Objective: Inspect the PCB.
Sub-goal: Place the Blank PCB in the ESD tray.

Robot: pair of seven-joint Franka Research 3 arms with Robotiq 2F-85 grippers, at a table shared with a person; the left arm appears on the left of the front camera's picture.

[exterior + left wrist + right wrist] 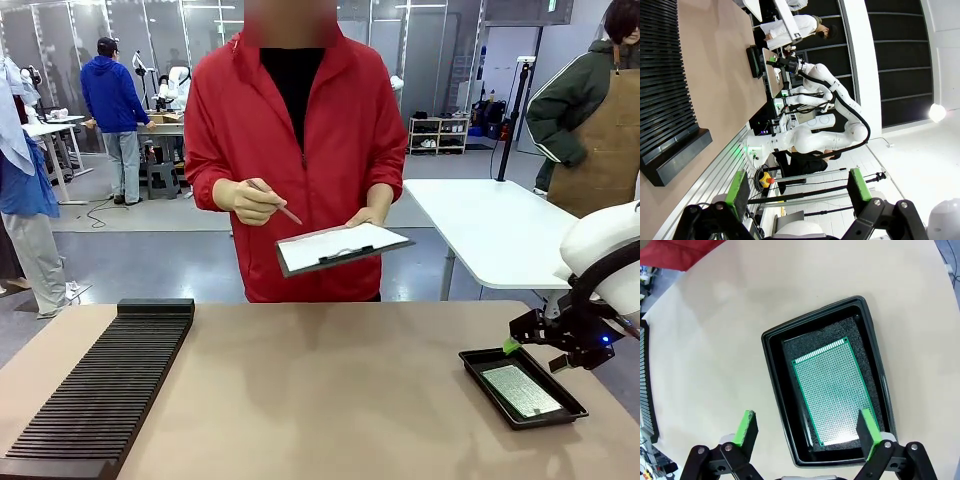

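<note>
PCB (pixel 835 391) sits flat in the black shallow tray (pixel 776 385) at the centre of your right wrist view, on dark foam, green perforated face up with a row of edge contacts toward the upper part of the frame; no printing on it is readable. In the front view you find the same board (pixel 520 389) and tray (pixel 476 358) at the lower right of the tan table (pixel 320 390). Your right gripper (pixel 807 427) hangs above the tray with its green-padded fingers spread wide, holding nothing. Your left gripper (pixel 797 187), at the bottom of the left wrist view, is likewise wide apart and empty. A black ribbed rack (pixel 100 385) lies at lower left of the front view. Across the table, a person in a red jacket (pixel 300 150) holds a white clipboard (pixel 340 247) and a pen (pixel 276 203); no writing shows on the sheet.
</note>
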